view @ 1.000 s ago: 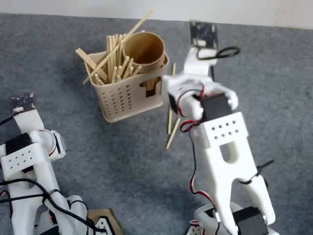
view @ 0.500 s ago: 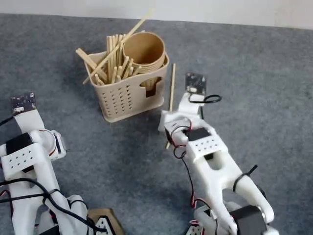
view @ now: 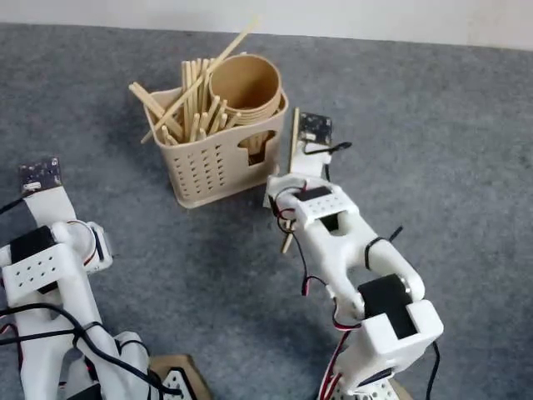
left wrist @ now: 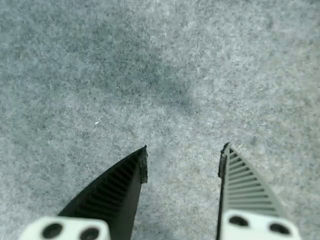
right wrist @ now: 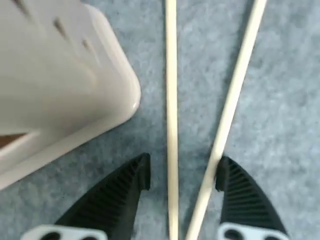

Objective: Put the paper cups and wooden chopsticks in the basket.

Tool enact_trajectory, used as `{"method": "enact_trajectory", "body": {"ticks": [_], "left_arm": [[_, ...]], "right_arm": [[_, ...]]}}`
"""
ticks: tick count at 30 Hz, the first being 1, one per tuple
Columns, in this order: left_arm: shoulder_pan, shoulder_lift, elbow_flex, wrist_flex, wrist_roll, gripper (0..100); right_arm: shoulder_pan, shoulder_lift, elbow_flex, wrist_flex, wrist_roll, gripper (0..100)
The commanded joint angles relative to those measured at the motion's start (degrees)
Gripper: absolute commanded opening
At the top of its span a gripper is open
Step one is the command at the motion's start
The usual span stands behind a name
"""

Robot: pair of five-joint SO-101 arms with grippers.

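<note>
Black-fingered right tool (right wrist: 183, 165) is open, jaws astride two loose wooden chopsticks (right wrist: 171, 100) lying flat on the grey worktop (view: 450, 125), just beside the basket (view: 218, 167) wall. Basket sits near the worktop's far edge, holding stacked paper cups (view: 246, 83) and a chopstick bundle (view: 190, 104). Open too: left tool (left wrist: 185, 150), over bare worktop toward the near left corner.

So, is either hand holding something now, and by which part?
Nothing is held. The right hand is open, with two chopsticks lying loose in its gap; the left hand is open over bare carpet.
</note>
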Motion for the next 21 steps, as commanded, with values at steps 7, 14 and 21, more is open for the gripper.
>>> {"method": "enact_trajectory", "body": {"ticks": [7,14,21], "left_arm": [[-0.2,-1.8,-0.4,-0.4,-0.4,25],[-0.2,-1.8,-0.4,-0.4,-0.4,25],[-0.1,-1.8,-0.3,-0.5,-0.4,25]], "right_arm": [[3.3,1.5,-1.5,-0.1,-0.3,0.4],[3.6,-0.1,-1.5,5.6,-0.1,0.5],[3.6,-20.4,-0.9,6.1,8.5,0.5]]}}
